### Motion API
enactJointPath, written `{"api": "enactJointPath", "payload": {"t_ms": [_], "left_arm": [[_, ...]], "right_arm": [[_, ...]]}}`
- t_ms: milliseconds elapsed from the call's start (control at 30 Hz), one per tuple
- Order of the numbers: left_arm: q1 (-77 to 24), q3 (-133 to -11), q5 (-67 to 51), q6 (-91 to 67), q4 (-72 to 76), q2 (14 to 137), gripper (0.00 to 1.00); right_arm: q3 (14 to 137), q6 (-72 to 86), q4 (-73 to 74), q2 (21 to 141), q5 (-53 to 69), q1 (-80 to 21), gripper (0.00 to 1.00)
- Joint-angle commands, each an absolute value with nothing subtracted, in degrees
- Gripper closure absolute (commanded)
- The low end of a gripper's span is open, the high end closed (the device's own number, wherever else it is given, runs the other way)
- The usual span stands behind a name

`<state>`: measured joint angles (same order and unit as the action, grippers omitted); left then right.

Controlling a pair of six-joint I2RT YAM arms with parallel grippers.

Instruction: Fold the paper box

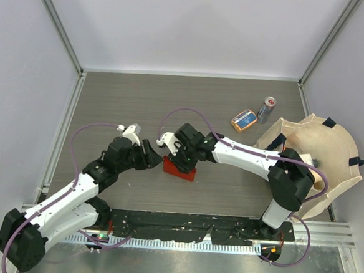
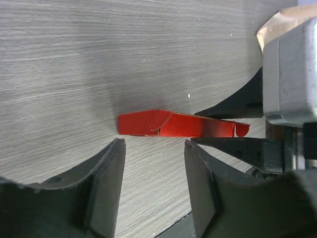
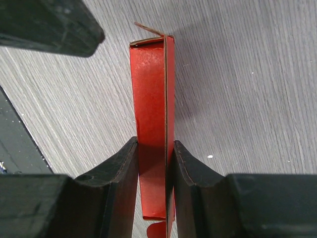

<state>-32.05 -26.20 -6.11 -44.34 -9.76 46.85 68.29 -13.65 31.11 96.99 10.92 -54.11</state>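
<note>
Right gripper clamped on the paper box: both fingers pressed against its long red walls, near the end with the rounded tab. Same hold seen from the left wrist view, black fingers either side of that end. Left gripper jaws apart, nothing between them; hovers just beside the box's long side toward its free end, tips near the cardboard, apparently not touching.

Box position: on the table, between the two arms; resting or lifted clear, cannot tell. Squeezed into a slim, flat sleeve. Far end open, with a thin flap sticking out loose.

Step judged: body already folded up, end closing in hand. Probably the loose flap at the free end next.

Next move calls for holding the clamp steady without crushing the walls, bringing the open jaws round to the free end, pushing the flap inward along its crease, then tucking. Light touch needed: thin card, easy to buckle, easy to lose from a two-finger pinch. Possibly a looser squeeze too, to let the sleeve open enough to take the flap.

Off to the right, well apart and not involved: orange-and-blue packet, can, cloth bag.
</note>
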Motion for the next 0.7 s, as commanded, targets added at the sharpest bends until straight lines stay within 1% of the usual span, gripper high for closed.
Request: {"api": "enactJointPath", "payload": {"t_ms": [0, 167, 367, 433, 467, 667], "left_arm": [[-33.13, -27.77, -6.25, -37.53, -2.9, 48.87, 0.52], [-33.83, -28.21, -6.07, -36.04, -1.67, 50.18, 0.57], [-37.79, -29.09, -1.6, -33.06, -1.76, 52.29, 0.57], [-40.06, -29.88, -0.44, -32.09, -1.5, 53.17, 0.59], [-40.6, -30.23, 2.34, -31.82, -1.49, 53.43, 0.62], [-41.31, -30.41, 4.92, -30.15, -1.41, 54.32, 0.68]], "right_arm": [[66.18, -14.15, 36.03, 96.06, 16.08, -53.0, 0.78], [66.53, -14.41, 36.21, 96.15, 16.52, -52.82, 0.78], [66.97, -14.59, 36.12, 96.77, 16.88, -52.82, 0.78], [67.15, -14.59, 35.86, 96.85, 16.79, -52.82, 0.78], [67.24, -14.59, 35.86, 96.77, 16.7, -52.82, 0.78], [67.5, -14.59, 36.21, 96.42, 16.44, -52.91, 0.78]]}}
